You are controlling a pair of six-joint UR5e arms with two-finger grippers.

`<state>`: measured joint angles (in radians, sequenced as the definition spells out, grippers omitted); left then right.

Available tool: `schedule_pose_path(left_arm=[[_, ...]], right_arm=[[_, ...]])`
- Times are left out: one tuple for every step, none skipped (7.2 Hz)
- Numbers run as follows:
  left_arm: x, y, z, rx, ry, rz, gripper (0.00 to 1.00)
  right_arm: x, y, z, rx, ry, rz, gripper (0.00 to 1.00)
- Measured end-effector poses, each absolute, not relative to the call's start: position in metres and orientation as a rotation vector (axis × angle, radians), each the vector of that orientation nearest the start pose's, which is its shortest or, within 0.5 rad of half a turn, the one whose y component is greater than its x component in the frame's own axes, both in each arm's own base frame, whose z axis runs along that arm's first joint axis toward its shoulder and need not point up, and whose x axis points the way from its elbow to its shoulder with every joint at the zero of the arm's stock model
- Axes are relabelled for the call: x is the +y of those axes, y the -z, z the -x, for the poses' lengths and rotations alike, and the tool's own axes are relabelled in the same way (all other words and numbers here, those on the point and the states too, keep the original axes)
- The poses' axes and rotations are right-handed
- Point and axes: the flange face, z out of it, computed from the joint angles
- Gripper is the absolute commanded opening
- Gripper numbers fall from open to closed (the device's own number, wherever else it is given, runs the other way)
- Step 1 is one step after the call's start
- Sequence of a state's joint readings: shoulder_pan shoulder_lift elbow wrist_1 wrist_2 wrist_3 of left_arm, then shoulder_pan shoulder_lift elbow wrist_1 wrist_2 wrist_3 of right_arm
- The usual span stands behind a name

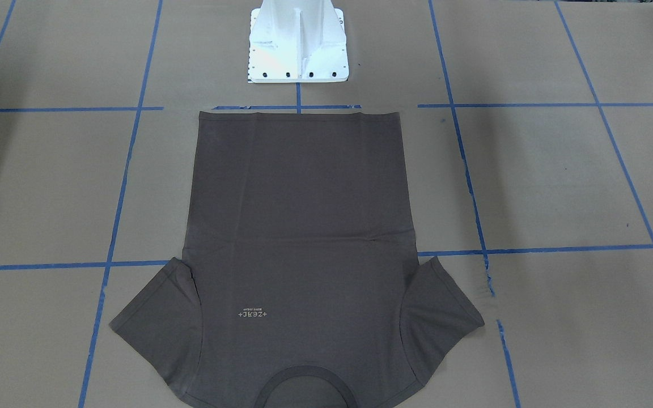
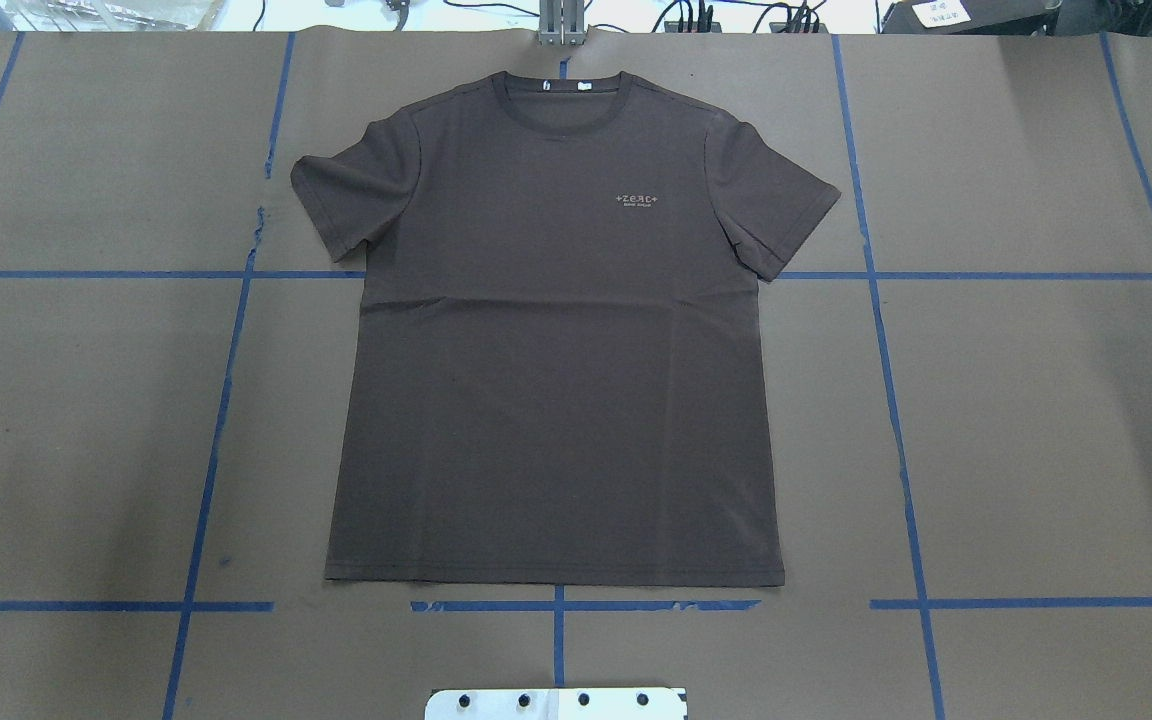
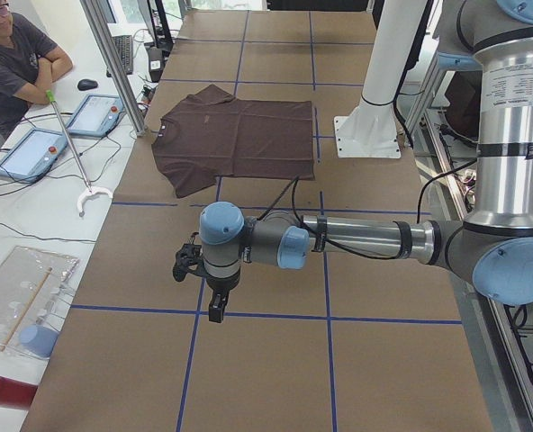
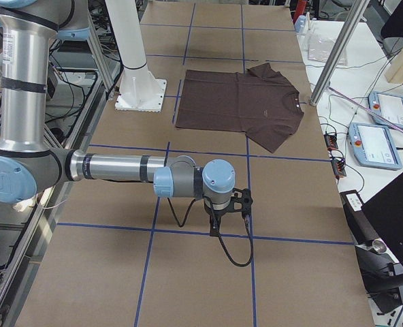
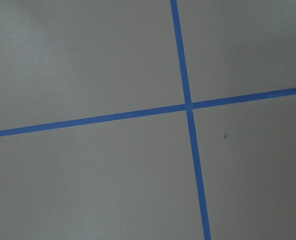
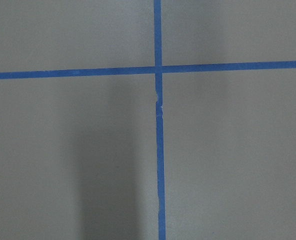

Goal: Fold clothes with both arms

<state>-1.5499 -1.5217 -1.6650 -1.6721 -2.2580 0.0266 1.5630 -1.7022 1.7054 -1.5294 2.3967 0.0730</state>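
Nothing is folded yet: the shirt (image 2: 556,350) lies flat, front up, sleeves spread, on the counter (image 2: 1036,420), while the left arm (image 3: 356,238) and right arm (image 4: 113,167) hang well apart from it, and I cannot tell whether their jaws are wide or narrow.

- The T-shirt (image 2: 556,350), dark brown-grey with short sleeves, lies flat, face up and unfolded at the middle of the desk (image 2: 1036,400), with both sleeves spread out.
- Its ribbed collar (image 2: 561,100) is toward the far edge and its hem (image 2: 556,580) is on the near side. Small pale lettering (image 2: 636,199) sits on the chest.
- The left arm (image 3: 365,238) stretches level over the desk, well apart from the T-shirt, with its wrist turned down. Its fingers (image 3: 215,311) are too small to judge.
- The right arm (image 4: 113,167) is posed likewise at the opposite end.
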Motion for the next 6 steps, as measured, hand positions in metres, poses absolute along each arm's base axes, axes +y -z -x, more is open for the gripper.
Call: schedule_pose_path(left_arm=[[-0.482,-0.631,0.06,0.686,-0.096,-0.144,1.0],[-0.482,-0.63,0.06,0.686,-0.096,-0.144,1.0],[-0.485,-0.626,0.06,0.686,-0.096,-0.151,1.0],[-0.498,-0.611,0.06,0.684,-0.102,-0.177,1.0],[-0.518,-0.586,0.06,0.682,-0.118,-0.226,1.0],[-0.539,-0.557,0.057,0.681,-0.147,-0.296,1.0]], right_arm=[[-0.441,-0.642,-0.056,-0.831,-0.039,-0.016,1.0],[-0.444,-0.638,-0.056,-0.836,-0.033,-0.03,1.0],[-0.455,-0.631,-0.053,-0.84,-0.021,-0.047,1.0],[-0.478,-0.622,-0.047,-0.843,0.003,-0.071,1.0],[-0.503,-0.611,-0.037,-0.851,0.037,-0.106,1.0],[-0.532,-0.59,-0.019,-0.859,0.083,-0.153,1.0]])
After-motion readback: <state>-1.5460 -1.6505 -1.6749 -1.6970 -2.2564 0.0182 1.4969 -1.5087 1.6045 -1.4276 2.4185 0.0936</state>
